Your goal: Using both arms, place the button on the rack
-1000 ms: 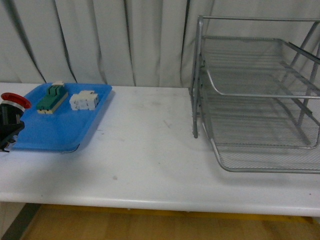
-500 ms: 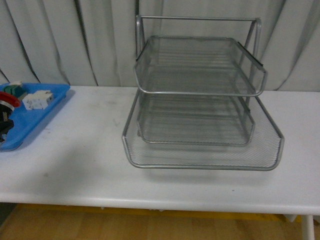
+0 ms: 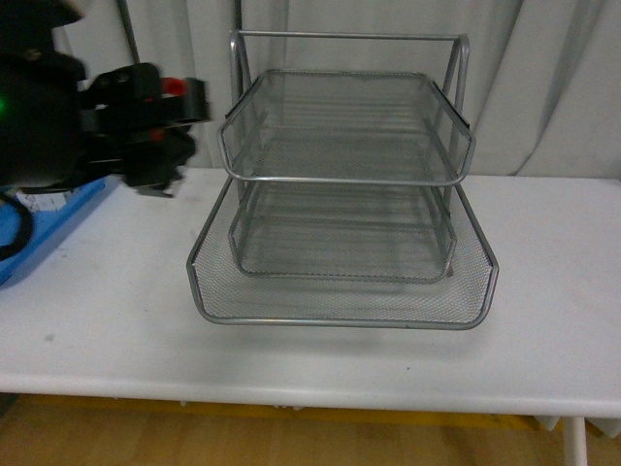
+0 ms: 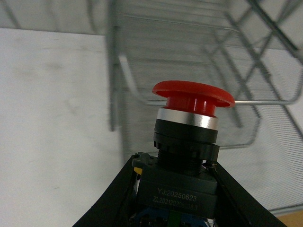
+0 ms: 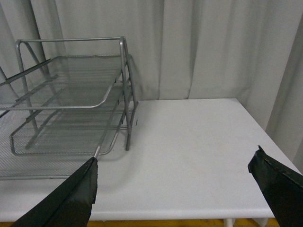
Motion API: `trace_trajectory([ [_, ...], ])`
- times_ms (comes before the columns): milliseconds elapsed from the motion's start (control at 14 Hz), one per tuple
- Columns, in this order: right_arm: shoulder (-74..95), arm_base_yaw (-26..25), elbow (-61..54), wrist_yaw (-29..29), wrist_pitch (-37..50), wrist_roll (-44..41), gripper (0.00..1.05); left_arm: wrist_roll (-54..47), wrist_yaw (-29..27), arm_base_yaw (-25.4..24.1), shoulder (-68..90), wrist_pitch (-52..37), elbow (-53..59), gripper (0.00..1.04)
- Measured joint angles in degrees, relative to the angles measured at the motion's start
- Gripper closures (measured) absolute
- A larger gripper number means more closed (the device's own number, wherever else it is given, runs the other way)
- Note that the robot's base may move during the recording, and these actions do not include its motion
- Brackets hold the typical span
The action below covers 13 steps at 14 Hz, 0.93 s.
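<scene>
Tray of blue plastic (image 3: 39,243), far left of the rack (image 3: 340,180): squeezed to the edge of the front view, where a second ago filled much of the left side. Points to a turn of the body toward the rack, now dead centre instead of cut off at the right.

Just left of the rack, level with its top tier: left gripper (image 3: 155,126), lifted high where a moment ago sat low at the frame's edge, clenched on the button (image 3: 173,86). Seen from the left wrist as upright, glossy red mushroom cap above a bright metal ring, blocky dark body with pale printed lettering pinched between smooth black fingers (image 4: 118,198). Probably nearing the end of the carry; not yet on any tier.

Rack itself: silver wire mesh, three stepped trays with rounded rod rims, upright frame behind. Open weave, so a small blocky base may sit unevenly.

Right of the rack, over matte white table (image 3: 543,291): right gripper (image 5: 175,189), jaws spread wide, grasping nothing.
</scene>
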State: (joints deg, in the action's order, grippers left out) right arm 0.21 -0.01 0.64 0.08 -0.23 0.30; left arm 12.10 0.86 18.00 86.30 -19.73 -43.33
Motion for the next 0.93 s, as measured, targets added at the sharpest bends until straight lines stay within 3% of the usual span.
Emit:
trace_trajectory([
  [71, 0.0, 0.0, 0.0, 0.0, 0.0, 0.0, 0.06, 0.2, 1.1, 4.4, 2.1, -0.3, -1.2, 0.68],
  [286, 0.0, 0.0, 0.0, 0.0, 0.0, 0.0, 0.06, -0.5, 2.6, 11.5, 6.5, -0.3, -1.2, 0.68],
  [429, 0.0, 0.0, 0.0, 0.0, 0.0, 0.0, 0.06, -0.9, 2.3, 12.8, 9.9, 0.8, -2.9, 0.68],
  [929, 0.0, 0.0, 0.0, 0.0, 0.0, 0.0, 0.06, -7.9, 0.1, 13.2, 28.5, 13.0, -24.5, 0.68],
])
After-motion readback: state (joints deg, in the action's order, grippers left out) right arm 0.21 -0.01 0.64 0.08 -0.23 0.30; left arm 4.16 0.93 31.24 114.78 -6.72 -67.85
